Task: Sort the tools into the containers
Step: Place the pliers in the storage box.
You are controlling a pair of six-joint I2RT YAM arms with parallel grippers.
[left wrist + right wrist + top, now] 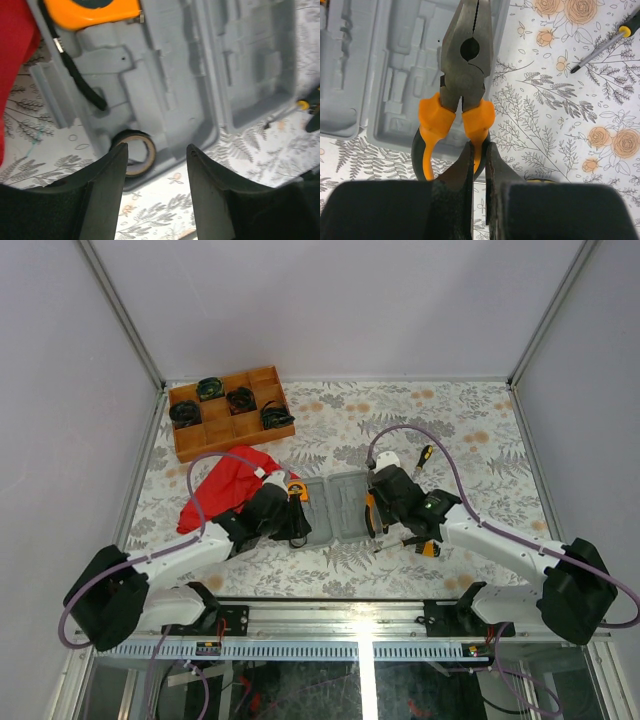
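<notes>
The grey hinged case (335, 508) lies open between my arms, its moulded recesses (240, 55) facing up. My right gripper (479, 147) is shut on one orange handle of the pliers (465, 65), which point away over the case's right half (405, 75). My left gripper (157, 147) stands open with nothing between its fingers, over the near edge of the case's left half. An orange tape measure (92, 11) with a black strap lies in that half, and a roll of tape (136, 152) sits in its near corner. One screwdriver (424, 456) lies right of the case, another (412, 544) under my right arm.
A red cloth (232, 488) lies left of the case, by my left arm. A brown wooden tray (230, 412) with black coiled bundles stands at the back left. Floral tablecloth (480, 430) covers the table, and white walls close in three sides.
</notes>
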